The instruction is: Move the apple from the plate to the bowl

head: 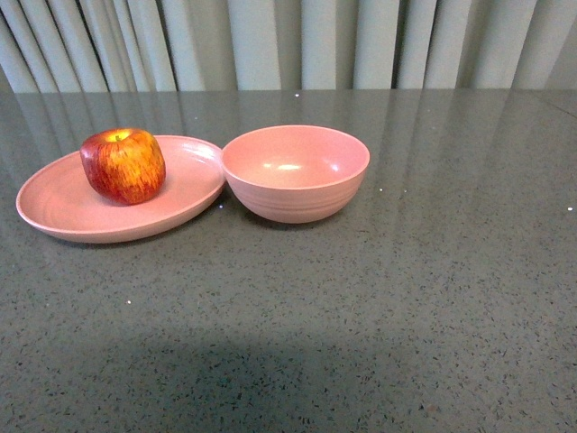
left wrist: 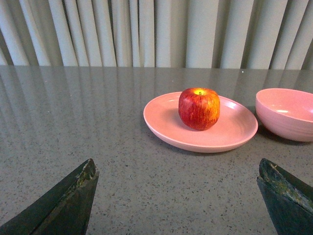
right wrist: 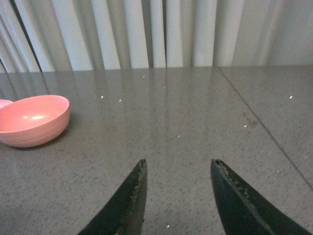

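The red apple (head: 123,165) with yellow streaks sits upright on the shallow pink plate (head: 54,209) at the left of the table. The deep pink bowl (head: 296,172) stands empty right beside the plate, rims almost touching. Neither arm shows in the front view. In the left wrist view the apple (left wrist: 199,108) rests on the plate (left wrist: 161,120) well ahead of my left gripper (left wrist: 178,166), which is open wide with nothing between its fingers; the bowl (left wrist: 286,113) lies to the right of the plate. My right gripper (right wrist: 178,164) is open over bare table, the bowl (right wrist: 33,120) off to one side.
The grey speckled tabletop (head: 406,298) stretches wide to the right and front of the dishes. A pleated curtain (head: 288,41) hangs behind the table's far edge. A seam (right wrist: 264,127) runs across the tabletop in the right wrist view.
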Motion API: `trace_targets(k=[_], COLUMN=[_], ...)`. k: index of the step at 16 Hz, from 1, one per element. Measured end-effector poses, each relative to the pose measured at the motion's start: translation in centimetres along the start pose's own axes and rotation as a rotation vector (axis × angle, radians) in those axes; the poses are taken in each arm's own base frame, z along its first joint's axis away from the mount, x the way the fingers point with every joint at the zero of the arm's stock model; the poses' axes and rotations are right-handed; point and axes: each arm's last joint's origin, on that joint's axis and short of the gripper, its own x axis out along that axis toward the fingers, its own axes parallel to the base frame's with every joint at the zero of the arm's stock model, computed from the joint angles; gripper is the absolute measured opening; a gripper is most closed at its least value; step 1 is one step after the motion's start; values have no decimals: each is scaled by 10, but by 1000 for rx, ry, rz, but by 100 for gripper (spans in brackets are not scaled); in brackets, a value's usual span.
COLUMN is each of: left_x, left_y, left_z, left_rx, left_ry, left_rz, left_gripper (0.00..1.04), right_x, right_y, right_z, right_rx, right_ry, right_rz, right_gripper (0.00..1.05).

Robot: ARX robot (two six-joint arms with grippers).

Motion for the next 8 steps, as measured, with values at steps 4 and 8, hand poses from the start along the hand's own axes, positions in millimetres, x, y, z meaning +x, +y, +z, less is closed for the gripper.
trace_targets(k=[4,8], left_x=[0,0], left_y=[0,0], left_z=[0,0], left_rx=[0,0], left_ry=[0,0], left_rz=[0,0], left_gripper=[98,98], right_x=[-1,-1], right_y=[-11,-11], right_z=[-10,-18], right_rx=[-20,-23], right_ry=[-26,-35], right_rz=[-17,-17], right_gripper=[2,2])
